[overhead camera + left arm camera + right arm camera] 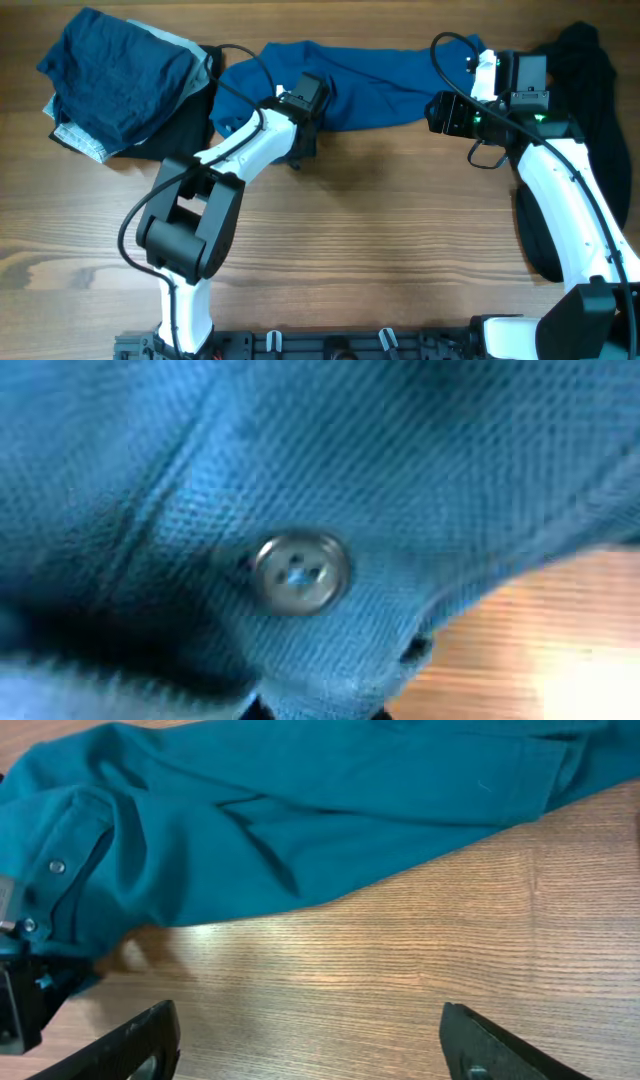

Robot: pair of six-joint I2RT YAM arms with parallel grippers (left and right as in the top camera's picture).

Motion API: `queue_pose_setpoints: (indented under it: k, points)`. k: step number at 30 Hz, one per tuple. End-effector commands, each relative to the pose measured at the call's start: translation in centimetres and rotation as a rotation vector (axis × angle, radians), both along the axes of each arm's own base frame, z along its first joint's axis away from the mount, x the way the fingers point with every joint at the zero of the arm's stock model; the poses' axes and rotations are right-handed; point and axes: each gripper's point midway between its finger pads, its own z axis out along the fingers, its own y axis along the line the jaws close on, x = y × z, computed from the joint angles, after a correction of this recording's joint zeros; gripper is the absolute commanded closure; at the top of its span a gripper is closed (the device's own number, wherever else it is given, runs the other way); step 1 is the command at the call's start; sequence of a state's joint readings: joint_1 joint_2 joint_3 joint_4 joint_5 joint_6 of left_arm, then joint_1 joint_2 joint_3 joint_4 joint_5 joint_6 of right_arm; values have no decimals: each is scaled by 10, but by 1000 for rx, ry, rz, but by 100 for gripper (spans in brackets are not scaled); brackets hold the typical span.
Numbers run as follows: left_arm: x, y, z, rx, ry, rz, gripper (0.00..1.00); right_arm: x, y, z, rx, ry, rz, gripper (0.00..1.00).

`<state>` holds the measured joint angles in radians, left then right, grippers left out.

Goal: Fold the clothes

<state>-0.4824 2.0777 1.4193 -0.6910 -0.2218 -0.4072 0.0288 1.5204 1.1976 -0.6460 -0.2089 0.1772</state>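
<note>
A blue button-up shirt [380, 85] lies stretched out across the back of the table. My left gripper [300, 140] is down on its left part. The left wrist view is filled with the shirt's blue weave [420, 470] and one grey button [300, 572]; the finger tips [318, 710] show only at the bottom edge, closed on a fold of it. My right gripper [436, 112] is open and empty near the shirt's right end. In the right wrist view its fingers [315, 1045] hang over bare wood, just in front of the shirt [300, 820].
A pile of navy and grey clothes [120, 80] lies at the back left. A black garment [600, 90] drapes along the right edge, under my right arm. The wooden table [380, 230] runs toward the front edge. The left gripper body [20, 1005] shows at the right wrist view's left edge.
</note>
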Motion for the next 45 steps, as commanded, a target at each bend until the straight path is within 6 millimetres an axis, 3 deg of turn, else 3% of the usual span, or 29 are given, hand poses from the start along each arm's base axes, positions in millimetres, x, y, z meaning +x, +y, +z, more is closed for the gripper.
queue_pose_setpoints:
  k: [1,4,8,11,14,19,25,31,37,40,42,45]
  points:
    - [12,4,86,-38,-142,42,96,2,-2,0,-16,-6,9,16]
    - [3,9,157,-83,-226,44,96,2,-3,0,0,2,-20,18]
    - [-28,24,260,-191,-421,48,96,-7,-3,0,53,46,-81,25]
    - [-48,35,317,-276,-567,59,96,-23,-6,19,79,43,-124,29]
    - [-59,41,345,-321,-643,63,96,-38,-23,23,93,77,-200,30]
    - [-61,37,344,-332,-636,52,96,-31,-29,4,117,130,-239,30]
    - [-50,27,321,-320,-569,39,96,-7,-23,-29,134,162,-211,30]
    - [-39,21,297,-288,-509,42,96,36,12,-77,169,147,-192,32]
    - [-39,21,297,-287,-507,42,96,49,46,-131,170,189,-142,37]
    - [-39,21,296,-286,-507,42,96,48,53,-144,167,209,-131,43]
    - [-39,21,296,-287,-507,42,96,47,54,-145,166,212,-127,59]
    - [-38,21,296,-286,-505,42,96,52,55,-138,174,189,-122,96]
